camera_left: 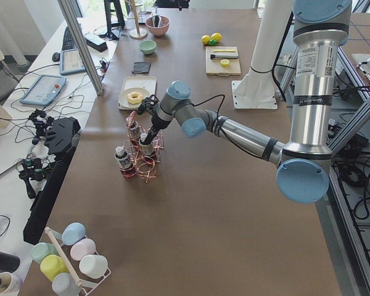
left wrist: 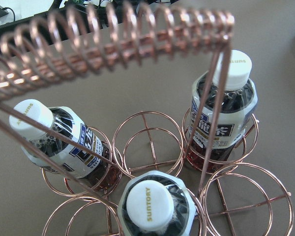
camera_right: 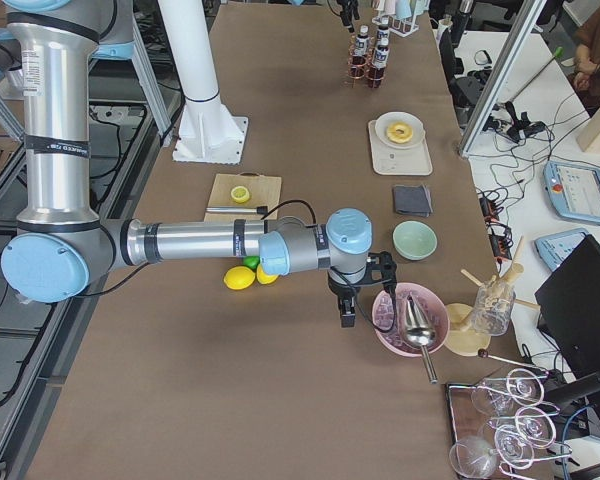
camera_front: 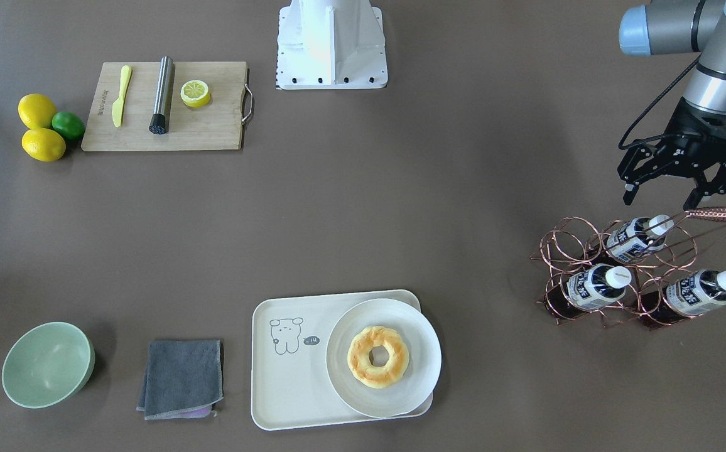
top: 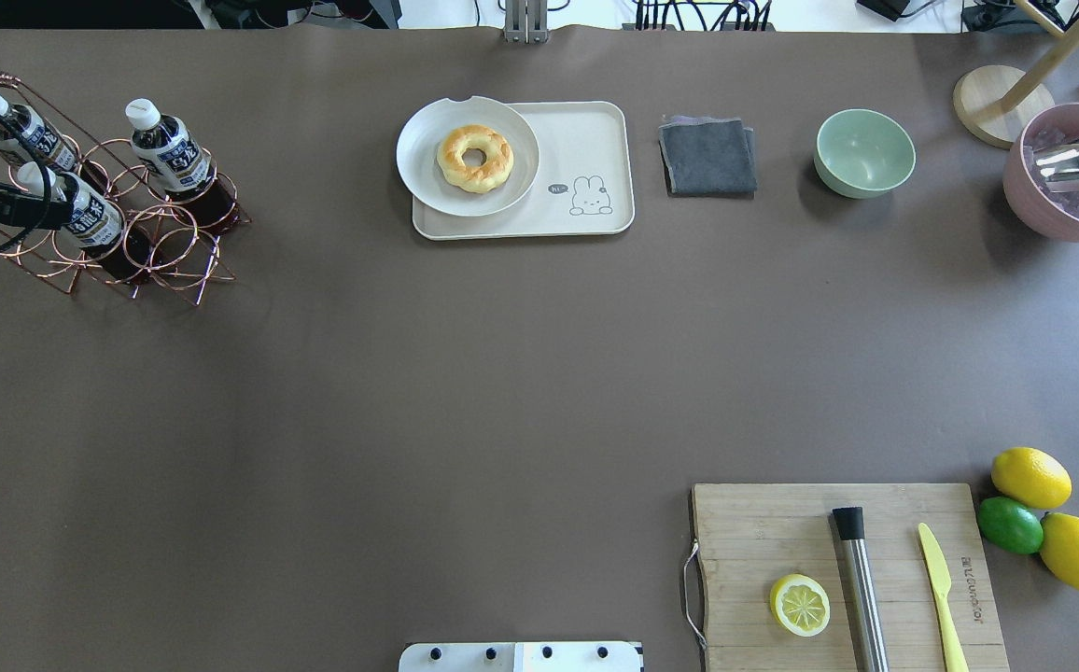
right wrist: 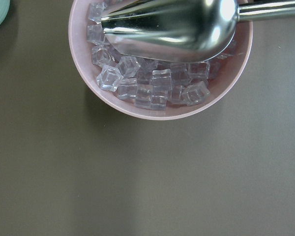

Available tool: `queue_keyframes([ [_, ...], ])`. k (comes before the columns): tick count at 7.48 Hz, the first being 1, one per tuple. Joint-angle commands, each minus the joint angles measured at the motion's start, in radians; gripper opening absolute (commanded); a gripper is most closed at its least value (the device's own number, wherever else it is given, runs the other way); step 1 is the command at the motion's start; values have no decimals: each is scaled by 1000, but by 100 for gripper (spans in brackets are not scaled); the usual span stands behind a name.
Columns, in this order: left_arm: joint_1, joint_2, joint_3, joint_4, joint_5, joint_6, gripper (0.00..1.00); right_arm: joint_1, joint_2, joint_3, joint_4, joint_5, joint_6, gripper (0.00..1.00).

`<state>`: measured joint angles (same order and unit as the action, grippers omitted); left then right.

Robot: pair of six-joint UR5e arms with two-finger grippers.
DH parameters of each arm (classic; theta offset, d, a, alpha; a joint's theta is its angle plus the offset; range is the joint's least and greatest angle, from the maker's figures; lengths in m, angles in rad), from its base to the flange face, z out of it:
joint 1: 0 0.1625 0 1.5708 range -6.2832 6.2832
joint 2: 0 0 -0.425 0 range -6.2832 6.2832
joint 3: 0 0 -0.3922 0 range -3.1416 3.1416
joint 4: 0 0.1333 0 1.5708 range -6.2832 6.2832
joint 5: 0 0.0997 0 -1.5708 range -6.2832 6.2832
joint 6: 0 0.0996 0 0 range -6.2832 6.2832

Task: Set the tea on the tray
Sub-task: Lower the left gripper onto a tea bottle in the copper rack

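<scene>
Three tea bottles stand tilted in a copper wire rack point(camera_front: 589, 251): one at the back point(camera_front: 636, 240) and two in front point(camera_front: 595, 285) point(camera_front: 699, 292). They also show in the overhead view point(top: 166, 145) and the left wrist view point(left wrist: 221, 110). My left gripper point(camera_front: 660, 196) is open and empty, just above and behind the back bottle's cap. The cream tray point(camera_front: 287, 383) with the drawn rabbit lies at mid-table and also shows in the overhead view point(top: 586, 149). My right gripper point(camera_right: 345, 310) hangs beside a pink bowl; it is open.
A white plate point(camera_front: 422, 370) with a doughnut point(camera_front: 377, 356) covers half the tray. Beside the tray lie a grey cloth point(camera_front: 182, 376) and a green bowl point(camera_front: 48, 364). A cutting board point(camera_front: 212, 129), lemons and a lime are far off. A pink ice bowl point(top: 1067, 177) holds a metal scoop.
</scene>
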<state>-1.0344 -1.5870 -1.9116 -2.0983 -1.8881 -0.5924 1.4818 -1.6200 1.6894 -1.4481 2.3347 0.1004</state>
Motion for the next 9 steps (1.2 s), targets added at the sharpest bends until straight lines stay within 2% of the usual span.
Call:
queue_keyframes([
  [1, -22, -2, 36, -58, -14, -40, 97, 2, 0, 7, 0, 2, -2, 100],
  [2, -38, -4, 40, -55, -44, -40, 97, 2, 0, 0, -1, 0, -5, 100],
  [7, -47, -47, 68, -46, -46, -43, 97, 2, -1, -1, -1, 3, -7, 100],
  [8, -47, -60, 89, -46, -48, -41, 92, 2, -3, 1, 0, 3, -7, 100],
  [9, -52, -60, 92, -46, -49, -40, 81, 2, -7, 1, 0, 3, -7, 100],
])
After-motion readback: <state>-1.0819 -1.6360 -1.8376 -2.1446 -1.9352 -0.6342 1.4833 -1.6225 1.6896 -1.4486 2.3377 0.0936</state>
